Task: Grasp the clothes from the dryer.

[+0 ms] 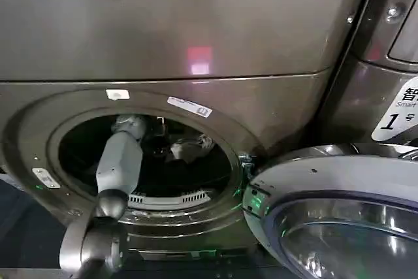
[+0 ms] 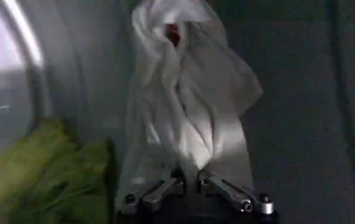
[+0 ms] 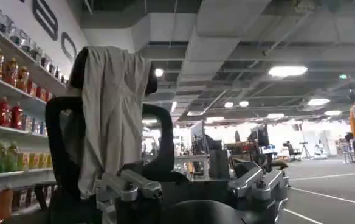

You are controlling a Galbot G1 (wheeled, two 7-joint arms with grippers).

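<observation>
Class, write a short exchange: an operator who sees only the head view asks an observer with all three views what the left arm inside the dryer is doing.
Operator: Has the left arm caught anything inside?
Observer: Yes, the left end effector is shut on the white cloth.
Operator: Where is the other piece?
Observer: The yellow-green cloth lies beside it, ungrasped.
Operator: And the right side?
Observer: The right end effector is open, facing the room, with shelves of bottles off to the left.

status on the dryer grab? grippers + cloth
Left gripper inside bronze-grey dryer's drum, shut on white fabric piece. Yellow-green fabric piece loose beside it. Right gripper open, parked in the room.
</observation>
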